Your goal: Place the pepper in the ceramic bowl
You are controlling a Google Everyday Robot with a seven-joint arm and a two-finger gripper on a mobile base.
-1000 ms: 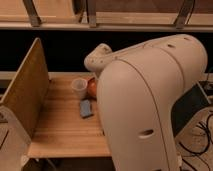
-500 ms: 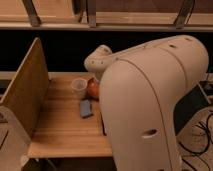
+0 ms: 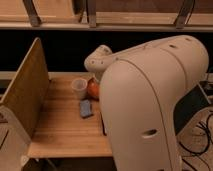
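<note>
the big cream arm shell point(image 3: 150, 105) fills the right half of the view and hides much of the scene behind it. the gripper itself is out of sight behind that shell, so its place is somewhere past the arm's rounded joint point(image 3: 98, 59) at the far side of the table, and whether it is open or closed cannot be told. no pepper can be made out anywhere in view.

from the left: a tall wooden board point(image 3: 25, 92) stands upright along the left edge of the wooden table point(image 3: 60, 130). near the far middle of the table sits a small pale translucent cup point(image 3: 79, 88). just in front of the cup lies a flat dark grey-blue object point(image 3: 86, 108), too unclear to name. just to the right of the cup, touching or nearly touching it, is the ceramic bowl point(image 3: 93, 89), of which only an orange-red sliver shows; the rest is cut off by the arm shell. the bowl lies right below the arm's rounded joint, so where it stands relative to the hidden jaws cannot be told.

the table top is pale planked wood. behind it runs a dark band of wall or window, with a lighter ledge and slanted struts point(image 3: 31, 12) above. dark cables point(image 3: 200, 137) lie on the floor at the far right.
</note>
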